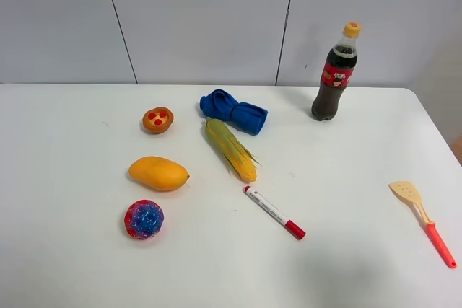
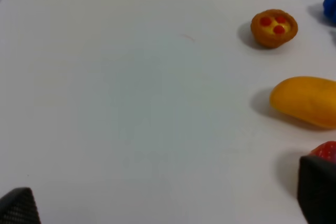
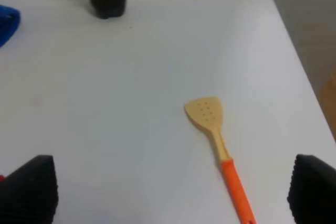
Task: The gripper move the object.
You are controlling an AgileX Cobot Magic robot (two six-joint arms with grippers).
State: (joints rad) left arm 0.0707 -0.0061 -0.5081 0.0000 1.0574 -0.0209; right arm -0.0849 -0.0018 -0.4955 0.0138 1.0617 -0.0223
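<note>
Beside marker [image 1: 273,212], corn [image 1: 230,148] lies diagonally (kernels nearest).

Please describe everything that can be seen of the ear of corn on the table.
The ear of corn lies flat on the white table, running diagonally. Its nearer end shows yellow kernels; green-yellow husk leaves cover the rest, some tips sticking out sideways. It looks whole. Its far end meets or almost meets the blue cloth; the marker lies just past its near end, apart. No gripper touches it.

1. Left gripper [image 2: 168,203] – black fingertips [image 2: 20,207] wide apart over bare white table [image 2: 131,103]
2. Tart [image 2: 273,28], mango [image 2: 304,101] – apart, beside one fingertip
</note>
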